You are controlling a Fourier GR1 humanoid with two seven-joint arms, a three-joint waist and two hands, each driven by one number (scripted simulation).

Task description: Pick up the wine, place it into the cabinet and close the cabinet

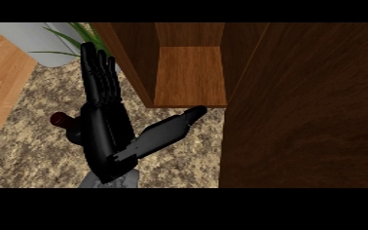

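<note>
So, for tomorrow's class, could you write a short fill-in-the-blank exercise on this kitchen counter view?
1. The cabinet has its door standing ____.
2. The hand has its fingers held ____.
3. The wine bottle shows at the hand's ____ side in the view.
4. The shelf inside the cabinet holds ____.

Missing words: open; straight; left; nothing
</note>
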